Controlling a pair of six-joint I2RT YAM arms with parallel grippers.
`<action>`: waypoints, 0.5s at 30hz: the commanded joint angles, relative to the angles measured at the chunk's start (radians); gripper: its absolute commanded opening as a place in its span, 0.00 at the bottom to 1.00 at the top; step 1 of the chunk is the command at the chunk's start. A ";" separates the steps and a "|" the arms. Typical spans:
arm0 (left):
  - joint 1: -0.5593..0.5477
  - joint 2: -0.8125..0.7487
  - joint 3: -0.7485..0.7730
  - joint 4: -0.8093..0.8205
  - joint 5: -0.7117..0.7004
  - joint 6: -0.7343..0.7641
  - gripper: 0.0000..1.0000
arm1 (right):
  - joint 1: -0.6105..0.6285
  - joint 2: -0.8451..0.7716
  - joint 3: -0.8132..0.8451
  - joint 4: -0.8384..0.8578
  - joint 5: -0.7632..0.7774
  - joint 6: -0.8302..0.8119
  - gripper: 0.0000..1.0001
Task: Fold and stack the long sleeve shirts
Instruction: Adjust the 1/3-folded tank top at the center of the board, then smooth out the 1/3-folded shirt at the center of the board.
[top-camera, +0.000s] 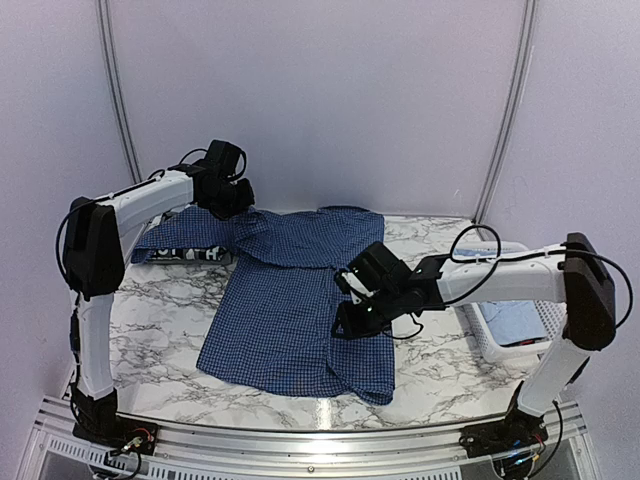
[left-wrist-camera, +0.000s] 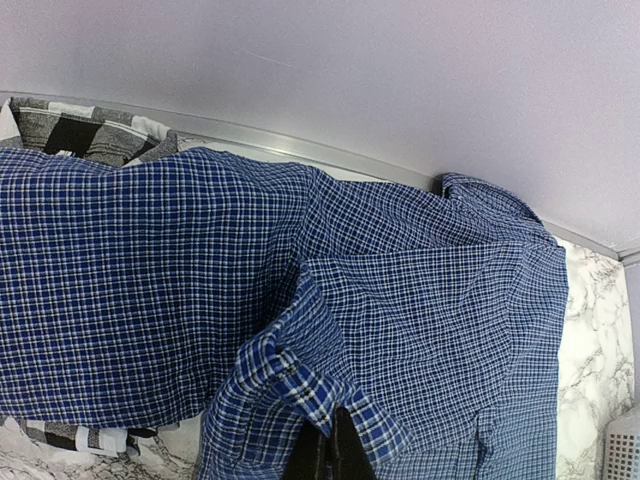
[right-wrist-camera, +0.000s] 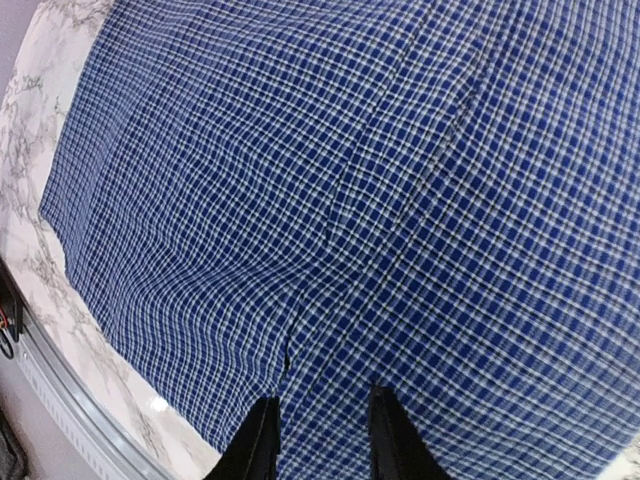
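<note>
The dark blue checked shirt (top-camera: 285, 310) lies spread on the marble table, collar toward the back. My left gripper (top-camera: 232, 205) is raised at the back left and shut on the shirt's cuff (left-wrist-camera: 300, 385), so the sleeve is lifted and drapes down. Under that sleeve lies the black-and-white plaid shirt (top-camera: 190, 255), also showing in the left wrist view (left-wrist-camera: 90, 135). My right gripper (top-camera: 345, 320) hovers low over the blue shirt's right half (right-wrist-camera: 330, 200), its fingers (right-wrist-camera: 258, 445) apart with flat cloth beneath them. A pale blue shirt (top-camera: 515, 322) lies in the basket.
A white slatted basket (top-camera: 480, 338) stands at the table's right edge beside the right arm; its corner shows in the left wrist view (left-wrist-camera: 625, 445). Bare marble table (top-camera: 160, 310) lies left of the blue shirt. A metal rail (top-camera: 300, 440) runs along the near edge.
</note>
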 joint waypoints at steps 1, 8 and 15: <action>0.006 0.026 0.024 0.029 0.011 0.015 0.00 | -0.018 0.074 -0.015 0.130 -0.067 0.012 0.23; 0.007 0.017 0.026 0.029 0.020 0.022 0.00 | -0.032 0.097 -0.169 0.223 -0.066 0.063 0.22; 0.007 -0.014 0.032 0.051 0.104 0.052 0.00 | -0.032 0.092 -0.160 0.197 -0.050 0.083 0.26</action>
